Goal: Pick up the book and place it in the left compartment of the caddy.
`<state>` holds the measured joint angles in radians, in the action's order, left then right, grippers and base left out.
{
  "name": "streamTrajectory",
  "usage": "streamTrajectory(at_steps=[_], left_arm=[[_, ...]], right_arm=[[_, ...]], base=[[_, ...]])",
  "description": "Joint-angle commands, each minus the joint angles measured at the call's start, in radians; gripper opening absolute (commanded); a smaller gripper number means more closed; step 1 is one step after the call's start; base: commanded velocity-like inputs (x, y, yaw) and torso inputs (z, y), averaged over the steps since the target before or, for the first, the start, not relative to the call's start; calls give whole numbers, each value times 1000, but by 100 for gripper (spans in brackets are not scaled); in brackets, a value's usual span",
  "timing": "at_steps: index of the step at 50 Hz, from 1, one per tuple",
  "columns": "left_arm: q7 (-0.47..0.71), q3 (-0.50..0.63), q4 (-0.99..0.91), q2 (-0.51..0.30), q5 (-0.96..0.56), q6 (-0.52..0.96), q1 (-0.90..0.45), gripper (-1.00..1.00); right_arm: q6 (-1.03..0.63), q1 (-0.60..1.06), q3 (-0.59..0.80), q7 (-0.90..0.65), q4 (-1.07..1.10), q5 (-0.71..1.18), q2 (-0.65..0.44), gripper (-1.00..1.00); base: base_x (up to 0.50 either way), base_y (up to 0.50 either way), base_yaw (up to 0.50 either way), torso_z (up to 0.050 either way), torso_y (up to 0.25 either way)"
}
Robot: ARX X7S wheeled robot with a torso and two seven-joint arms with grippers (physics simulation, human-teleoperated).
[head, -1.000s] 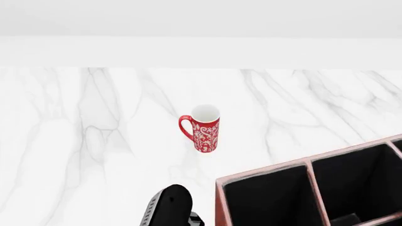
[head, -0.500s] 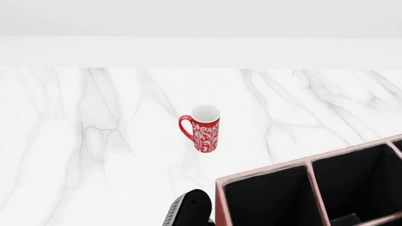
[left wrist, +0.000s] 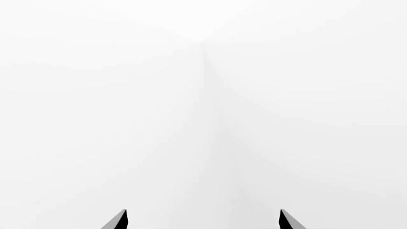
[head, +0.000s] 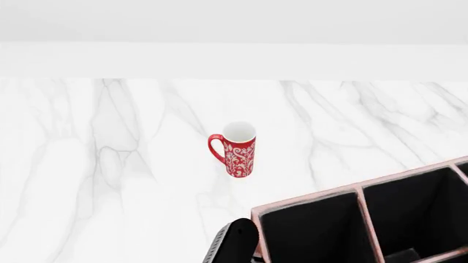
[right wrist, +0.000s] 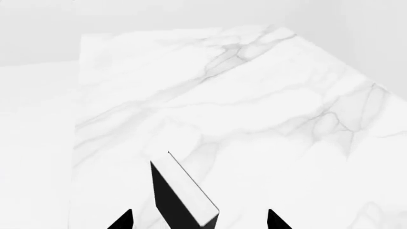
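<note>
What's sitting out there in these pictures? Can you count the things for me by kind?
Mugs: 1, the red patterned mug standing on the marble table.
Books: 1, the black book, standing on the marble table.
Caddies: 1, the reddish-brown caddy with black slots.
Total: 3 things.

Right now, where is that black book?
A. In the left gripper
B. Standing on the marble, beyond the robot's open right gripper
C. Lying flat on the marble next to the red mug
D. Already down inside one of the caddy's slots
B: the right wrist view shows the book standing on the marble table, beyond the open right gripper.
</note>
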<state>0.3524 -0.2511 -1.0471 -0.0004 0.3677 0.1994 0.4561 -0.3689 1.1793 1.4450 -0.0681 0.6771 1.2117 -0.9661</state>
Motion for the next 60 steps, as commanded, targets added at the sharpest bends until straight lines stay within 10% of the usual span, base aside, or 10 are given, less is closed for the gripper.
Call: streamTrajectory(at_steps=[1, 60], left_arm=[[-5, 9, 0, 0, 8, 10, -8, 100], [-18, 24, 0, 0, 29, 37, -29, 100]], right_arm=[[-15, -38, 36, -10, -37, -73, 37, 100], [-18, -93, 65, 56, -315, -111, 269, 100]], base=[[0, 0, 0, 0, 0], [0, 0, 0, 0, 0]])
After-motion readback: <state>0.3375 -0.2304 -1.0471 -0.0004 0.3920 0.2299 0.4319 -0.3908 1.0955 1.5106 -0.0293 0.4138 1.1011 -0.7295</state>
